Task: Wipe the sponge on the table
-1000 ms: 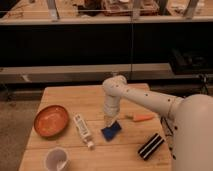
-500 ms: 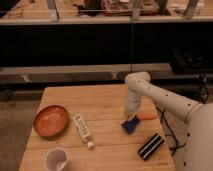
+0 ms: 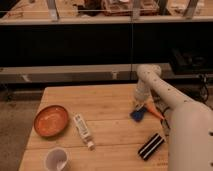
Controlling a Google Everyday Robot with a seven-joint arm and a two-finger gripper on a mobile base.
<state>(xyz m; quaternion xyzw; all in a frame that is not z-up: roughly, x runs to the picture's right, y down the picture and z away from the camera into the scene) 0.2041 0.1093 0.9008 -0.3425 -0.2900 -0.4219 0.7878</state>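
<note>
Several things sit on the light wooden table [image 3: 110, 100], whose plank seams run left to right. At the far left lies a shallow orange bowl [image 3: 50, 120], and in front of it, by the near edge, stands a white cup [image 3: 56, 159]. Just right of the bowl a white bottle [image 3: 83, 131] lies on its side, its label too small to read. Right of the middle lies the sponge [image 3: 137, 115], a dark-blue block well over toward the table's right edge, its long axis running diagonally from near-left to far-right. The gripper [image 3: 141, 106] is down on the sponge's far end, at the tip of the white arm [image 3: 155, 85] that reaches in from the right; whether it grips the sponge or only presses on it cannot be told. A thin orange object [image 3: 156, 113] lies just beside the sponge on its right, and a black-and-white striped block [image 3: 151, 146] lies nearer the front. A second ago the sponge lay close to the bottle near the table's middle; it and the gripper have since slid rightward together, while the bowl, cup, bottle and striped block have stayed put.
</note>
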